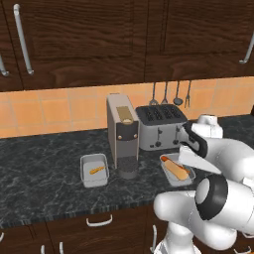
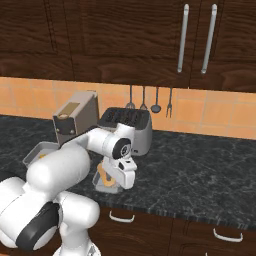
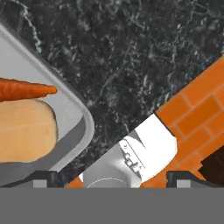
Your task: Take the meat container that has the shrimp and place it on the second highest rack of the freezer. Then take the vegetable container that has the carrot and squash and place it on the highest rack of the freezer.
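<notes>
A rendered home kitchen: a dark marble counter [image 1: 44,173] under dark wood cabinets [image 1: 84,39], an orange tiled wall [image 1: 59,109], a toaster [image 1: 159,126], a coffee machine [image 1: 121,134] and utensils [image 1: 171,94] hanging on the wall.
</notes>
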Robot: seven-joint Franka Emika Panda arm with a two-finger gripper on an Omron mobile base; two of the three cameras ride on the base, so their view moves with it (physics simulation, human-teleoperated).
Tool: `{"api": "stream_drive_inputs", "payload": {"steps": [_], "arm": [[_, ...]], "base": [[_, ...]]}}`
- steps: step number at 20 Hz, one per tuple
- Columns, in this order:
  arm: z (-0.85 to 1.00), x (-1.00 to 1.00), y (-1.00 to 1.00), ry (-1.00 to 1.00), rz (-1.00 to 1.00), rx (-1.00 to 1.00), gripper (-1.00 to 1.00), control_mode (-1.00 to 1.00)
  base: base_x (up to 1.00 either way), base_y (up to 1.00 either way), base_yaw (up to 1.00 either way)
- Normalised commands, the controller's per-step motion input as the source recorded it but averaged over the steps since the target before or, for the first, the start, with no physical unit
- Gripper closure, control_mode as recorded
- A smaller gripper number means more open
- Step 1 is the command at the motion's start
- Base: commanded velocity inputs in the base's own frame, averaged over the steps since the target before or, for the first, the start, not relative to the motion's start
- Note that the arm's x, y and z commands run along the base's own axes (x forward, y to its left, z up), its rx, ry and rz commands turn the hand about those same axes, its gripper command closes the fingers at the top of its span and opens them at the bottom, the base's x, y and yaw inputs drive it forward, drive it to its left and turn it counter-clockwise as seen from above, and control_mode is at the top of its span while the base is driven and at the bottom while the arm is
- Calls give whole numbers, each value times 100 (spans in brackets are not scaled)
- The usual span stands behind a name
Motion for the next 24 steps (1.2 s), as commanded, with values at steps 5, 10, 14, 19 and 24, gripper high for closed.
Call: {"api": "stream_drive_inputs", "payload": {"steps": [5, 10, 14, 19, 24], "arm": [[-30, 11, 24, -6, -4, 0, -100, -100], [-27, 29, 1, -9, -2, -1, -100, -100], [-30, -16, 0, -7, 1, -3, -100, -100], [0, -26, 7, -15, 3, -1, -100, -100], [-7, 2, 26, -4, 0, -1, -100, -100]], "base": [[0, 0, 0], [0, 0, 0], [0, 0, 0], [0, 0, 0], [0, 0, 0]]}}
